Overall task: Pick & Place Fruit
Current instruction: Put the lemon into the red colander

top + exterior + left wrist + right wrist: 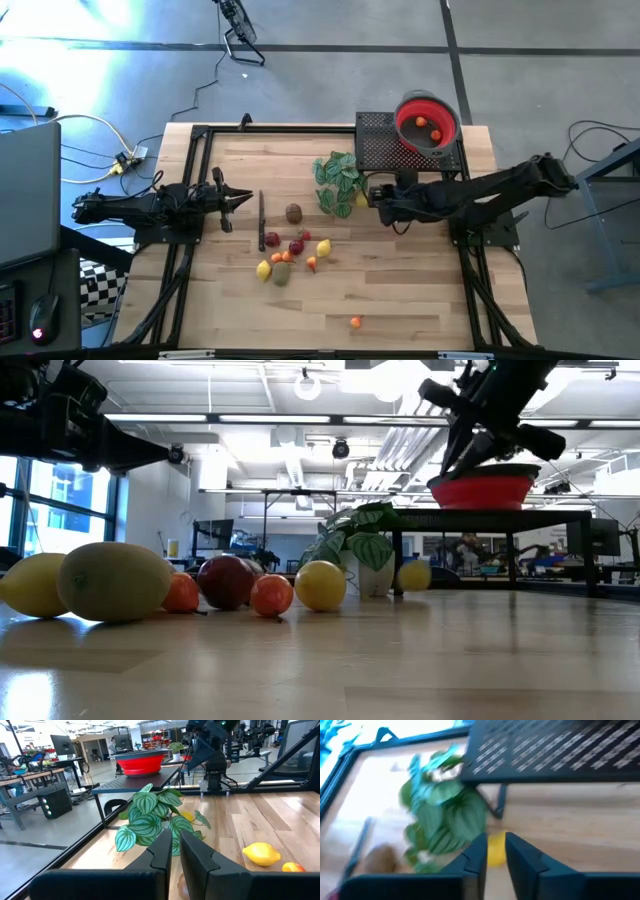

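- The right pincer (pixel 378 197) is seen just beside the plant (pixel 336 180), in front of the edge of the black rack (pixel 385 150). Its fingers (pixel 475 855) are drawn nearly together with only a narrow gap, and nothing is gripped between them.
- A yellow lemon (pixel 496 849) is seen just ahead of those fingertips on the tabletop (pixel 420 290), beside the rack leg; it is judged to be the piece aimed at, with the pincer still held high.
- The red bowl (pixel 427 122) is set on the rack, raised above the tabletop, with two small fruits already lying in it; it is judged to be the drop place.
- Most fruit (pixel 290 255) is gathered mid-table, well apart from the bowl: lemons, red and orange pieces, a brown one (pixel 293 212) nearer the plant, and one orange piece (pixel 356 321) alone near the front edge.
- The left pincer (pixel 243 198) is parked at the left side, pressed together and empty, apparently waiting.
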### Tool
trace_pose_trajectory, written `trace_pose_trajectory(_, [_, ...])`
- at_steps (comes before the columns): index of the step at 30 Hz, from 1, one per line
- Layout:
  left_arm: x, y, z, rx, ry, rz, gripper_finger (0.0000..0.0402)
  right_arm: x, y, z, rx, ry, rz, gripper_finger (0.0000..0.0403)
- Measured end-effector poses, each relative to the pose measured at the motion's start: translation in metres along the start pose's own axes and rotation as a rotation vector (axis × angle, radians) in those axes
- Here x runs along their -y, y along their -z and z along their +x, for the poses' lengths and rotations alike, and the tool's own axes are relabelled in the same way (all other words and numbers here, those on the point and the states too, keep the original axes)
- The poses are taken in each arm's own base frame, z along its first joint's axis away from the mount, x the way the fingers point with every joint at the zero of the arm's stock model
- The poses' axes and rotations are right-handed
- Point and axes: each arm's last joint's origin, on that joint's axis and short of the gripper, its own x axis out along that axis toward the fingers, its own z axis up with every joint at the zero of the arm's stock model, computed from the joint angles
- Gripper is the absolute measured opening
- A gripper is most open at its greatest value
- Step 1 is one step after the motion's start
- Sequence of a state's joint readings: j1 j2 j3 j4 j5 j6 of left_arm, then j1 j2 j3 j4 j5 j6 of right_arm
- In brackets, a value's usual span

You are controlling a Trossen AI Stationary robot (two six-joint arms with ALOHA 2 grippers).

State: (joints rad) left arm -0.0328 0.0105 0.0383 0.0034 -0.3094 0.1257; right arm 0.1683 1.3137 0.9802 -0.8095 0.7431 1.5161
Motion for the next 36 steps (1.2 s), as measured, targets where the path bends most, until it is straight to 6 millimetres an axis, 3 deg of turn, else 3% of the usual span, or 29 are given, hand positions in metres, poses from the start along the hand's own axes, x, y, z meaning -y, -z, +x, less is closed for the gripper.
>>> trace_pose_trajectory(7, [0.000,0.000,0.000,0.001,0.000,0.000,0.0033,-0.009,0.014,-0.001,-0.054,-0.059,-0.169,0.0005])
trace_pose_trajectory(18, [0.000,0.000,0.000,0.002,0.001,0.000,0.0033,-0.013,0.042,-0.002,-0.065,-0.074,-0.301,0.0004])
trace_pose_trajectory(29, [0.000,0.000,0.000,0.002,0.001,0.000,0.0033,-0.015,0.074,0.019,-0.144,-0.004,-0.394,0.0005])
trace_pose_trajectory(36, [0.000,0.000,0.000,0.002,0.003,0.000,0.0033,-0.018,0.076,0.030,-0.139,0.017,-0.320,0.0029])
